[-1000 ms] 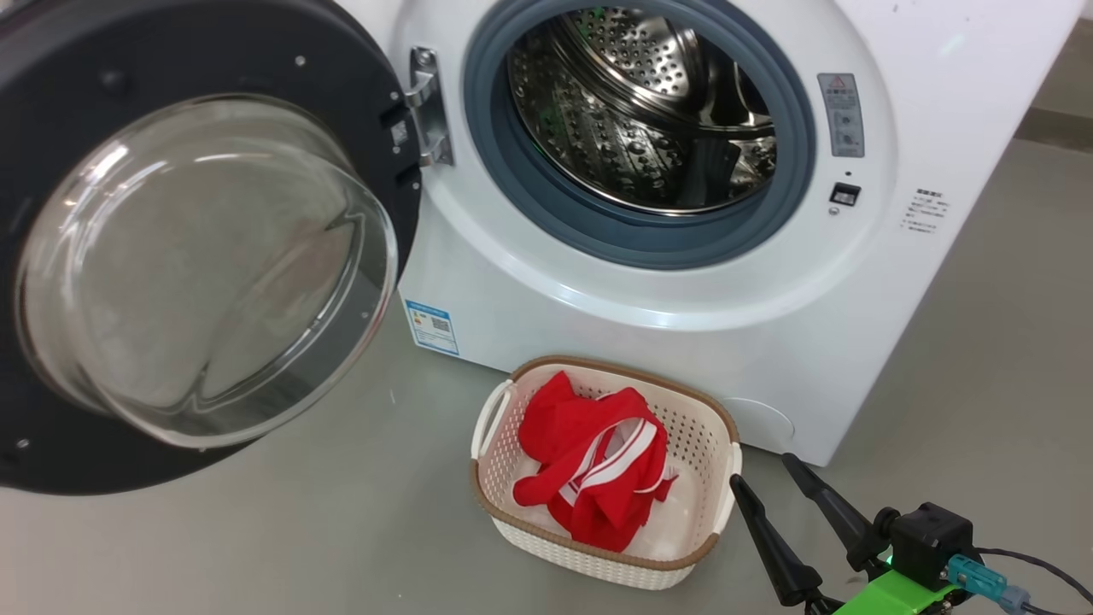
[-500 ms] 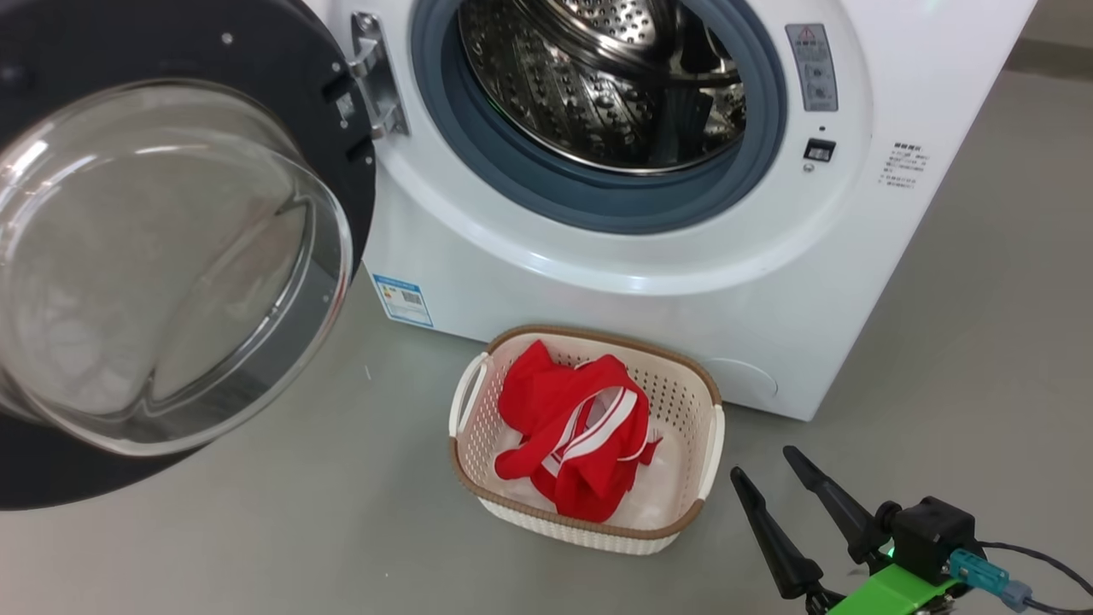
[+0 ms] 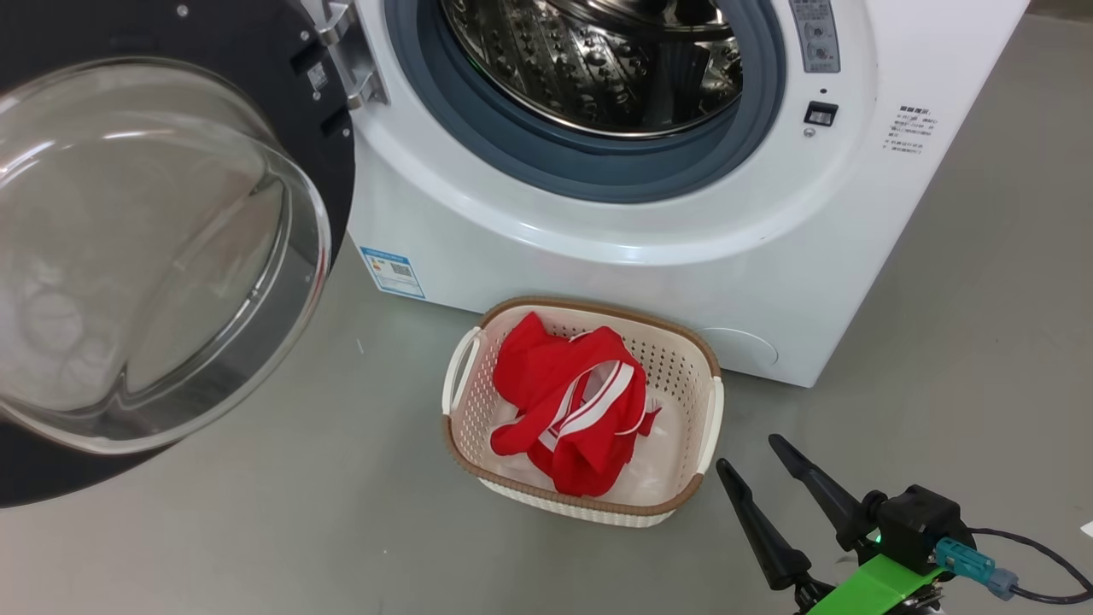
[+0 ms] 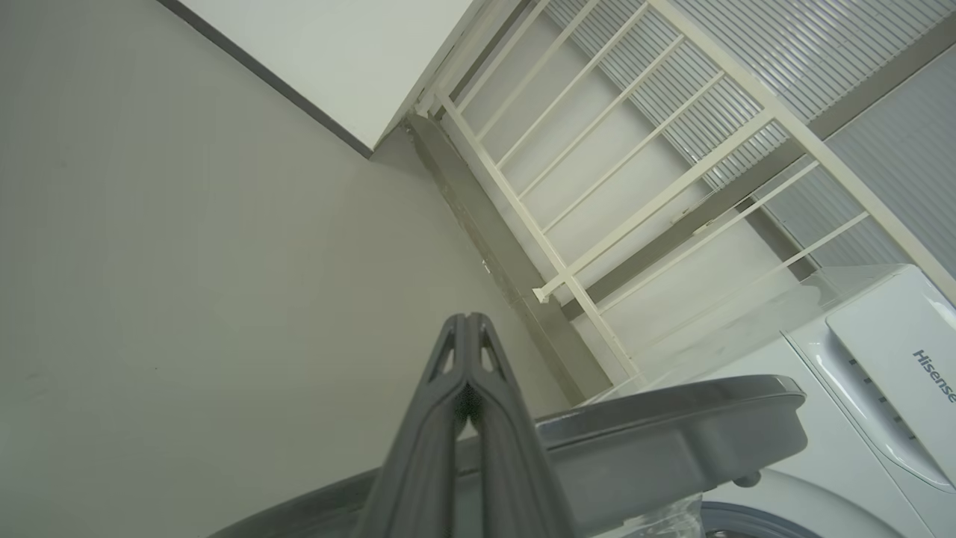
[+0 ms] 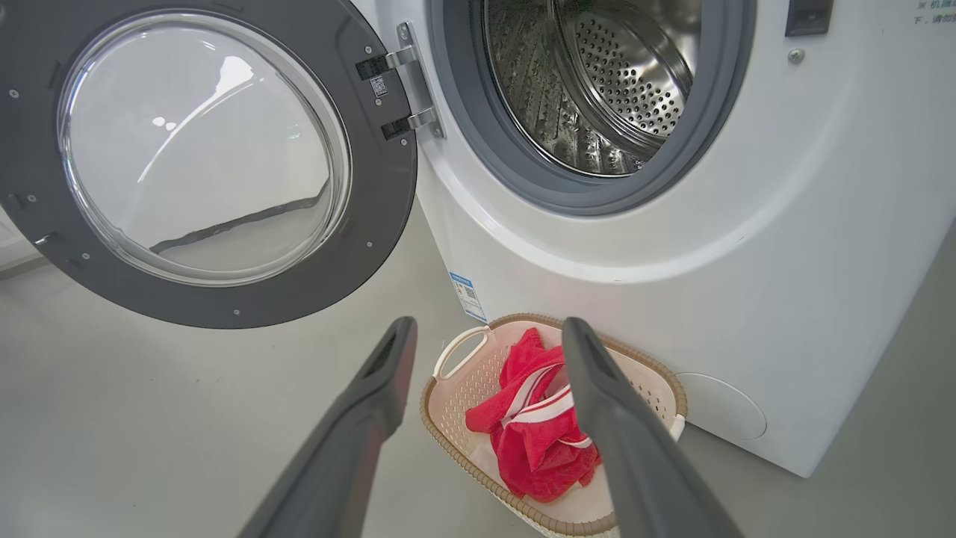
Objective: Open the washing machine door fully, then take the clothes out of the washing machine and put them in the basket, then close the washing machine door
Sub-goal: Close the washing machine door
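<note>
The clothes, head view: the clothes (image 3: 570, 410) lie inside the basket (image 3: 581, 512), which stands just in front of the washing machine (image 3: 598, 273), below its opening.
Drum, head view: the drum (image 3: 598, 60) looks empty, as far as it is visible.
Door, head view: the washing machine door (image 3: 145, 248) stands wide open at the machine's left side.
Right gripper, head view: the right gripper (image 3: 747, 454) hovers open and empty, near the machine's front.
Change, head view: the whole picture has shifted, so the camera moved; the basket and the clothes kept their place by the machine.
Left wrist view: the left gripper (image 4: 467, 321) is closed on nothing, beside the door's rim.
Right wrist view: the fingers (image 5: 373, 396) are spread wide and point toward the basket.
Meaning: unloading seems finished; probably only closing the door remains.
</note>
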Robot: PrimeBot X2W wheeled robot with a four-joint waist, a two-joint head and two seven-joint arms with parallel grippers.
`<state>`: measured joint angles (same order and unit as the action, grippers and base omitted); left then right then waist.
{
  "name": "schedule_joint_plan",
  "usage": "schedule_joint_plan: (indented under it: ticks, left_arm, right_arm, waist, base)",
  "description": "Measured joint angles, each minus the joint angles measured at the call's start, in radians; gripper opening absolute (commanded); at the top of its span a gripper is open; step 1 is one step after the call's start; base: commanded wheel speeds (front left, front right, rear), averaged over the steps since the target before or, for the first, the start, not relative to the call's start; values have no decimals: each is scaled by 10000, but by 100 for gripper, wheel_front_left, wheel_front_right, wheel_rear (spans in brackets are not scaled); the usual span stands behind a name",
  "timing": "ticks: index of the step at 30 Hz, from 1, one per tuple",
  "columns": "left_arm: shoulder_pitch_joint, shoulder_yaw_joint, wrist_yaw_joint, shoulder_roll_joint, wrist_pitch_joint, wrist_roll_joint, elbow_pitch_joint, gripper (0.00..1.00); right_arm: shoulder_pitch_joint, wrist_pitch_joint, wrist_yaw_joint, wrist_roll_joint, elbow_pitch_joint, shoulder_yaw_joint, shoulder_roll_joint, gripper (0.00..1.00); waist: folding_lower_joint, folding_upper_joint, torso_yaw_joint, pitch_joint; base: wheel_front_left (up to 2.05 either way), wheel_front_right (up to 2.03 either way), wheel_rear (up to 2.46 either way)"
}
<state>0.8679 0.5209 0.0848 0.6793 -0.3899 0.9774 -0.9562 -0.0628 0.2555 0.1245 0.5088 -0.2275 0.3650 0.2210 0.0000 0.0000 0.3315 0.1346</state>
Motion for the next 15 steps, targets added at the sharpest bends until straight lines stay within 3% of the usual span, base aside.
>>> schedule_joint_plan:
  ticks: [8, 15]
  left_arm:
    - [124, -324, -259, 111, -1463, 121, -502, 0]
    - [52, -435, -418, 6, -1910, 194, -226, 0]
  right_arm:
    - [-66, 0, -2, 2, 19, 40, 121, 100]
    - [-92, 0, -2, 2, 21, 31, 209, 100]
  waist:
    - [0, 0, -51, 268]
    - [0, 0, -99, 432]
  base:
    - [0, 0, 0]
    - [0, 0, 0]
